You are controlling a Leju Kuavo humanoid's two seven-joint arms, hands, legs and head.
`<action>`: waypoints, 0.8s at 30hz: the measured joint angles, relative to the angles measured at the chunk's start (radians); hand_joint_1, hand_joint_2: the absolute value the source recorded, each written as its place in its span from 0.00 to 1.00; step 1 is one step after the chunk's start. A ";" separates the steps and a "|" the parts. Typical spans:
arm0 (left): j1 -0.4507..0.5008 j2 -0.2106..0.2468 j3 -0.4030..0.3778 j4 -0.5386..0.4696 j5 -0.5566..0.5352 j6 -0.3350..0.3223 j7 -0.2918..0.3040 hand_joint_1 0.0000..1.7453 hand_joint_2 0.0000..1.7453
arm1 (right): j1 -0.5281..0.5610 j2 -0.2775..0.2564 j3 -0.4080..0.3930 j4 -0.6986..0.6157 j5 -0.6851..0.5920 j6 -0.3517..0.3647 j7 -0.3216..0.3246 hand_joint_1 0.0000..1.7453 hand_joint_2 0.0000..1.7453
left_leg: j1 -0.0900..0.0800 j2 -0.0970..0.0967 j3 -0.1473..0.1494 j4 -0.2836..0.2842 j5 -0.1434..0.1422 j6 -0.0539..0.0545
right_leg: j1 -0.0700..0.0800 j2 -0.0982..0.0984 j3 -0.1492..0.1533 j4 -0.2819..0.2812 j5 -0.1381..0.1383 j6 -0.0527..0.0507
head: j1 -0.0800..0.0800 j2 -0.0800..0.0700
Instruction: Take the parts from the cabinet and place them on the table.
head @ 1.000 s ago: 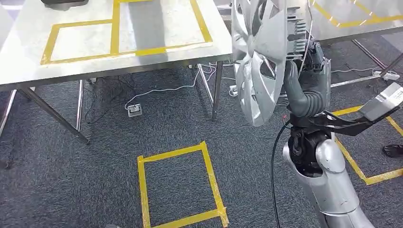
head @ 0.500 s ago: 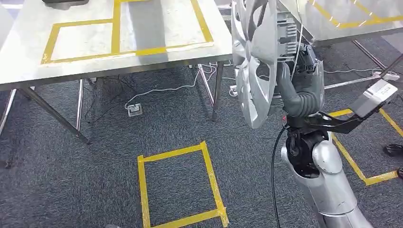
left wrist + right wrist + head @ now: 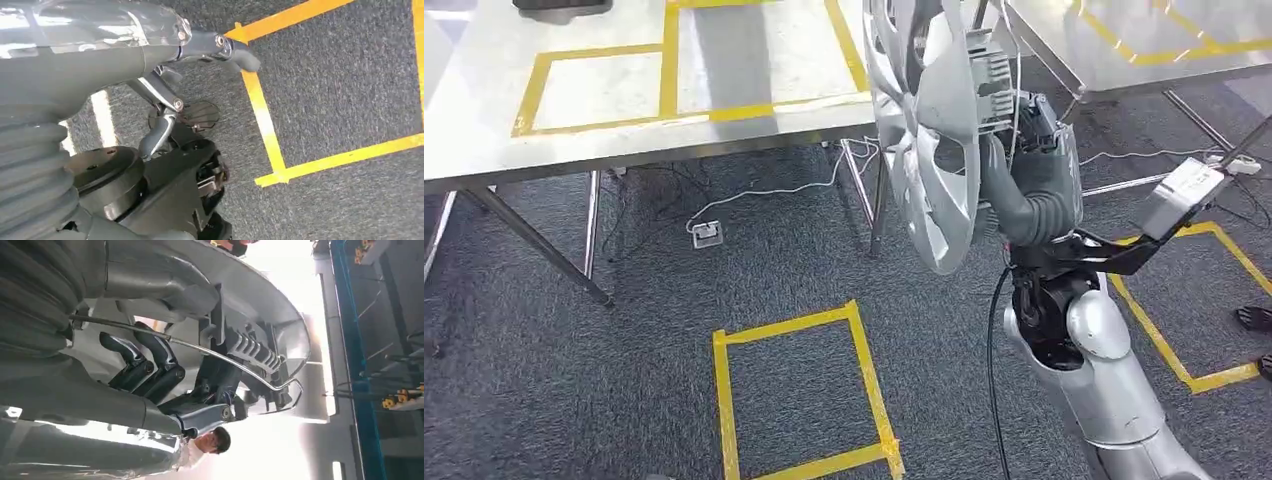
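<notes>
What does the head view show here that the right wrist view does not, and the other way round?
Head view alone: the steel table with yellow tape rectangles, the taped square on the carpet, cables and a floor socket under the table, and the hubcap's spoked front face.

Right wrist view alone: the hubcap's inner side up close, with its wire retaining ring and ribbed clips, the dark fingers hooked into it, and a person behind.

Both: the silver hubcap held upright in the right hand.
</notes>
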 joint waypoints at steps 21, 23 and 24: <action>0.001 -0.006 0.000 0.000 0.003 0.000 -0.001 0.00 1.00 | -0.009 -0.001 0.027 0.005 -0.001 0.005 0.003 1.00 1.00 | 0.019 0.003 -0.161 0.279 -0.092 -0.072 | -0.009 -0.021 0.042 -0.092 0.061 -0.039 | -0.035 0.000; 0.001 -0.006 0.000 0.000 0.003 0.000 -0.001 0.00 1.00 | -0.009 -0.001 0.027 0.005 -0.002 0.003 0.009 1.00 1.00 | 0.019 0.008 -0.087 0.106 0.032 -0.067 | -0.010 -0.022 0.070 -0.091 0.041 -0.031 | -0.040 0.000; 0.001 -0.006 0.000 0.000 0.003 0.000 -0.001 0.00 1.00 | -0.008 -0.001 0.027 0.006 -0.003 0.001 0.012 1.00 1.00 | 0.017 0.016 -0.059 0.059 0.036 -0.065 | -0.011 -0.023 0.080 -0.092 0.031 -0.026 | -0.040 0.000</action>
